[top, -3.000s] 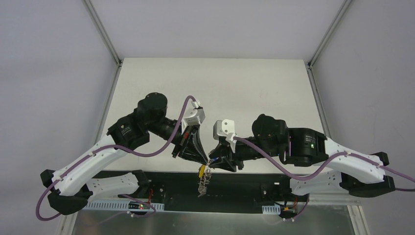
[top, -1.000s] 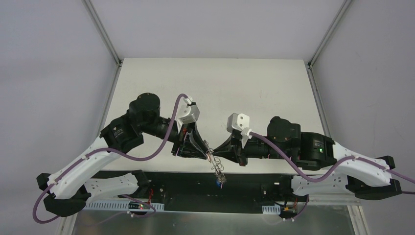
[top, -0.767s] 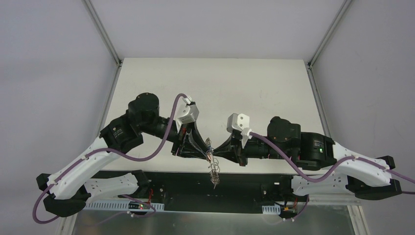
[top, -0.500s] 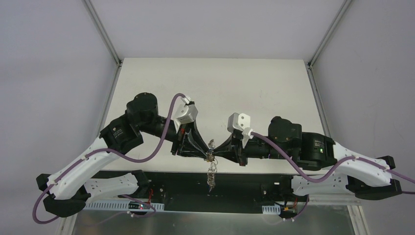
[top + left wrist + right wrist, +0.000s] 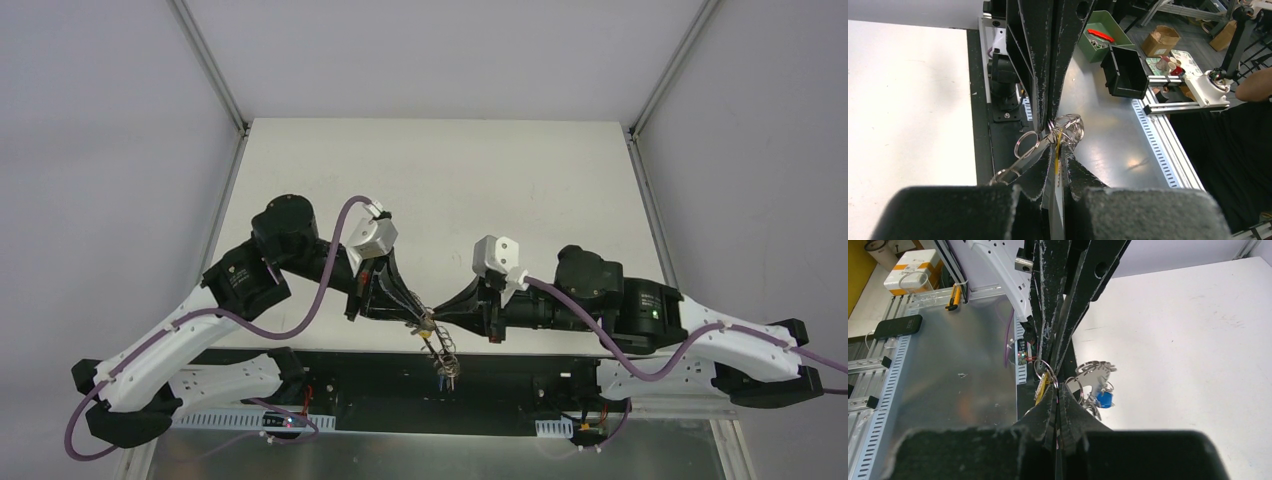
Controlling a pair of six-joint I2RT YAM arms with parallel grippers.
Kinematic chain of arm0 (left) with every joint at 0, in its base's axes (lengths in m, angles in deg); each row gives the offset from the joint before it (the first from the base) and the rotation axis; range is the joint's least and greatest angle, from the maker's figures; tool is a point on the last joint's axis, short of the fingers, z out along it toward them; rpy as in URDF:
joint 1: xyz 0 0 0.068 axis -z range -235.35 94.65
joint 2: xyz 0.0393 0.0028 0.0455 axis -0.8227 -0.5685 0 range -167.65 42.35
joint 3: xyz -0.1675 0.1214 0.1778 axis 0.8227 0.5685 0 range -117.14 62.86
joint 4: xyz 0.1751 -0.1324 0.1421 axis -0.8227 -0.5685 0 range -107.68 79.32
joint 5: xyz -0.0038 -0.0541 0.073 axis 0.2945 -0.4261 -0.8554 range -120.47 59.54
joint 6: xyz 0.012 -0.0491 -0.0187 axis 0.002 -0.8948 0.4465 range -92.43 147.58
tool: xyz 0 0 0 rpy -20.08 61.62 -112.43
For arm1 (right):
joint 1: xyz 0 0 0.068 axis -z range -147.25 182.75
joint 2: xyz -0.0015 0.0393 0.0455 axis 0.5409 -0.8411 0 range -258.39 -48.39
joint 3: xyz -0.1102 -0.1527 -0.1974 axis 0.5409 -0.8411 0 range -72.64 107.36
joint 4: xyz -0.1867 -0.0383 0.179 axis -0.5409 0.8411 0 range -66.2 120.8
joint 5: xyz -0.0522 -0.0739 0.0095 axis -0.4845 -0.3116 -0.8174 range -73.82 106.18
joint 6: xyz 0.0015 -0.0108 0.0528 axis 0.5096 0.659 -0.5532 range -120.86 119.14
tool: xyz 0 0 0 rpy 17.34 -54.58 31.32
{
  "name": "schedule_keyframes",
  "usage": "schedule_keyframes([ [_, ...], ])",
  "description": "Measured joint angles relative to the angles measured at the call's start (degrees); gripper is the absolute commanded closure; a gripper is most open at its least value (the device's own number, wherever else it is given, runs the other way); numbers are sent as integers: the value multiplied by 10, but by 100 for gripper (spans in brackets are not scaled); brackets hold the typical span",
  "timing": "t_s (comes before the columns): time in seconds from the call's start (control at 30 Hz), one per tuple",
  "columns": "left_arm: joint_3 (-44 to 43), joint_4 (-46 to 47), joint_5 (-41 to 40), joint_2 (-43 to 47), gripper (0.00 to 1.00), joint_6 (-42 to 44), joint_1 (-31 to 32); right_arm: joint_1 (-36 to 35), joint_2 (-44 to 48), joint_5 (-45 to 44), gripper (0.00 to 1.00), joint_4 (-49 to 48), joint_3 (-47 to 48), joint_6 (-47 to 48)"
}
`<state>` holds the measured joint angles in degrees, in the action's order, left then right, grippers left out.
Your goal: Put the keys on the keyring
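My left gripper and right gripper meet tip to tip above the table's near edge. The left gripper is shut on the yellow key, seen edge-on between its jaws; it also shows in the right wrist view. The right gripper is shut on a wire ring of the keyring. The looped silvery keyring hangs slanting down to the right below both tips. The blue key dangles from it.
The white tabletop lies behind the grippers. A black base strip and a metal plate lie under the hanging ring. A green bin and a black box stand off the table.
Both wrists have drawn slightly apart and the tips have risen a little, still together. The hanging keyring has swung from straight down to slanting down-right. Three seconds ago the yellow key hung free below the tips.
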<state>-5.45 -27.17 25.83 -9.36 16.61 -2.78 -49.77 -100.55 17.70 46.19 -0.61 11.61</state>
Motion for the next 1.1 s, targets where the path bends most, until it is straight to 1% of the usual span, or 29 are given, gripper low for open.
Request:
schedule_keyframes([
  [0.6,17,48,1,20,100,-5,0,-23,55,-43,100,-148,-98,9],
  [0.83,17,51,0,20,100,-6,0,-30,81,-75,100,-227,-136,26],
  [1.1,17,55,-7,19,100,-6,0,-50,81,-115,100,-313,-181,51],
])
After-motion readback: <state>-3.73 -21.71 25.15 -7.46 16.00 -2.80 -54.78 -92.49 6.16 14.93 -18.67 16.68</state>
